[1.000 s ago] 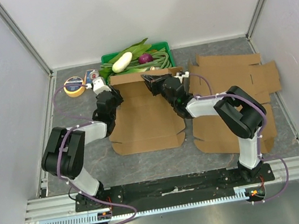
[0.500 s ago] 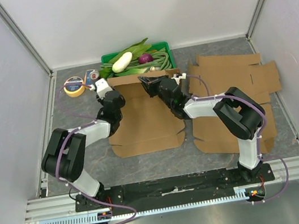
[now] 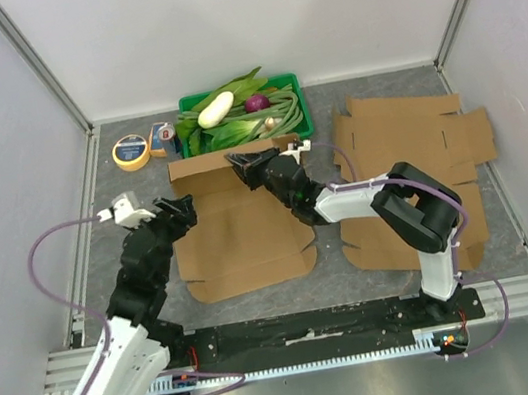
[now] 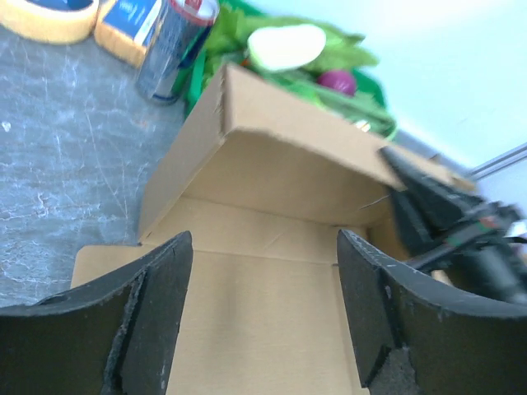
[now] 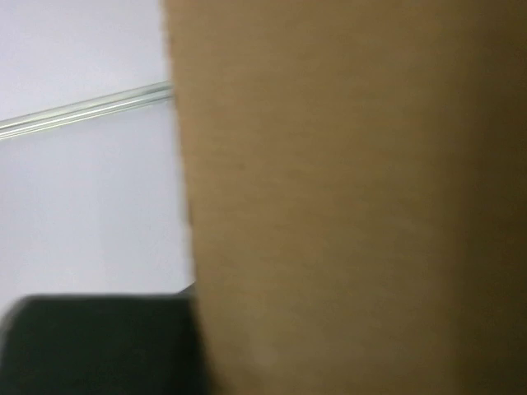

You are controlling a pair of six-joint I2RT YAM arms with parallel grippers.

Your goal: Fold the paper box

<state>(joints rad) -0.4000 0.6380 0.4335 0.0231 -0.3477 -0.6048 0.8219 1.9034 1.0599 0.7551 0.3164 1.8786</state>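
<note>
With the left gripper spread wide and empty, the raised flap of the paper box is best kept pinched by the right gripper and creased squarely.

place: lab test cell | cue: white panel walls (aluminium-framed), bolted arms

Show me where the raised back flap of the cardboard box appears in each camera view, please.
Top external: raised back flap, center, just in front of the green basket.
Left wrist: upper middle, slanting between the open fingers.
Right wrist: blurred brown cardboard fills the right side, probably this flap.
Shared landmark: the right gripper at the flap.
</note>
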